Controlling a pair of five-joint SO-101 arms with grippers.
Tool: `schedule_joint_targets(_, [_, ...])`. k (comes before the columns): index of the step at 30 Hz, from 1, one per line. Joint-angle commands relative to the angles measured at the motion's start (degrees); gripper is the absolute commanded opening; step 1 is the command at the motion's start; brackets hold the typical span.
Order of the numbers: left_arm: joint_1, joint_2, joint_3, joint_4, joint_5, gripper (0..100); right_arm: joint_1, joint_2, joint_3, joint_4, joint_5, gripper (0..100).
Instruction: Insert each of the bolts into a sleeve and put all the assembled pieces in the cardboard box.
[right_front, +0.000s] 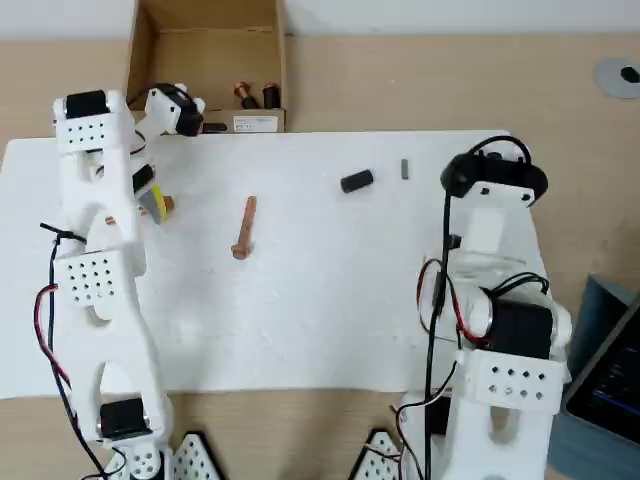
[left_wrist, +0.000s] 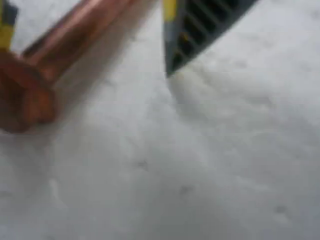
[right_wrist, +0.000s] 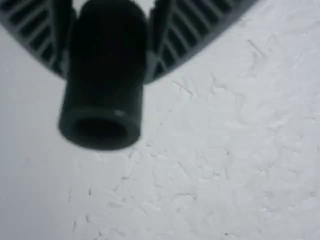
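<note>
A copper bolt (left_wrist: 65, 45) lies on the white mat (right_front: 330, 290) between the fingers of my left gripper (left_wrist: 87, 50), head toward the camera. The jaws stand apart around it, open. From above, the left gripper (right_front: 152, 200) sits low at the mat's left side, its arm hiding most of that bolt. My right gripper (right_wrist: 107, 50) is shut on a black sleeve (right_wrist: 102, 95) just over the mat, bore facing the camera. A second copper bolt (right_front: 244, 228) and a second black sleeve (right_front: 356, 181) lie loose on the mat. The cardboard box (right_front: 150, 60) stands at the back left.
Two assembled pieces (right_front: 256, 96) stand in the box's front right corner beside a white label (right_front: 255, 123). A small grey piece (right_front: 405, 169) lies near the loose sleeve. The right arm (right_front: 495, 180) hangs over the mat's right side. A dark screen (right_front: 605, 370) is at the right edge.
</note>
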Motion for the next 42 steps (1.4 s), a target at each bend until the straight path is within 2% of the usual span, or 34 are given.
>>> schedule_joint_targets(1, [1.1,1.9,-2.6,0.5,0.0,13,0.1,-1.1,0.0,-1.1,0.0,1.0])
schedule_joint_targets(5, [1.7,4.4,-2.6,0.5,0.0,0,0.1,-1.1,0.0,-1.1,0.0,1.0])
schedule_joint_targets(9, [1.6,4.4,-3.2,0.5,3.0,0,0.1,-1.1,0.0,-1.1,0.0,1.0])
schedule_joint_targets(14, [1.6,4.4,-9.6,0.6,8.4,0,0.1,-1.1,0.0,-1.1,0.0,1.0])
schedule_joint_targets(16, [2.4,4.4,-11.5,0.6,12.2,0,0.1,-1.1,0.0,-1.1,0.0,1.0])
schedule_joint_targets(20, [3.3,1.1,-14.5,0.7,26.3,0,0.1,-1.2,1.0,-1.1,0.0,1.0])
schedule_joint_targets(23, [4.2,-4.4,-14.7,0.7,33.7,0,0.1,-1.4,1.3,-1.1,0.0,1.0])
schedule_joint_targets(30, [5.9,-19.0,-14.2,0.7,40.4,0,0.1,-1.5,0.8,-0.8,1.1,0.9])
schedule_joint_targets(36, [6.4,-33.5,-3.3,0.7,41.6,0,0.1,-3.6,-2.2,1.1,4.0,0.9])
schedule_joint_targets(42, [8.7,-55.3,20.4,0.7,44.3,0,0.2,-9.7,-2.6,2.5,8.1,0.9])
